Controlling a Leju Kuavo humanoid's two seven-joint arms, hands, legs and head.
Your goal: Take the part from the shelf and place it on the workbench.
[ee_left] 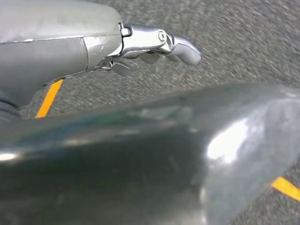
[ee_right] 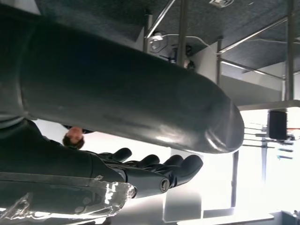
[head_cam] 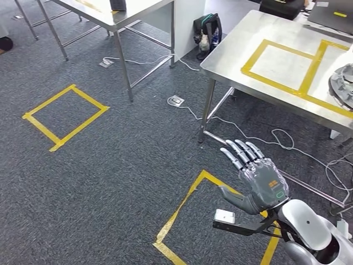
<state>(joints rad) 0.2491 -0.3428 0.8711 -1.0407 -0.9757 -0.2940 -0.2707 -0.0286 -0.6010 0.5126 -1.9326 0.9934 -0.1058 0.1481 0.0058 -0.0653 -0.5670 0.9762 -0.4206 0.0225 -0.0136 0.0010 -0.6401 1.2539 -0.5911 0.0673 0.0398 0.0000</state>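
Observation:
A grey ribbed round part [head_cam: 342,85] lies on the steel workbench [head_cam: 233,61] at the far right, inside one of the yellow taped rectangles. My right hand [head_cam: 260,176] hovers over the carpet in front of the workbench, below its near edge. It is flat, its fingers are stretched apart, and it holds nothing. In the right wrist view its dark fingers [ee_right: 159,164] reach out straight beside the thick thumb [ee_right: 141,98]. In the left wrist view my left hand [ee_left: 155,44] hangs over the carpet with nothing in it.
A second metal table [head_cam: 112,16] stands at the back left. Yellow tape squares mark the floor at the left [head_cam: 64,116] and under my right hand [head_cam: 187,204]. White cables [head_cam: 250,132] and a floor socket [head_cam: 176,100] lie by the workbench leg. A dark bag [head_cam: 208,30] leans behind.

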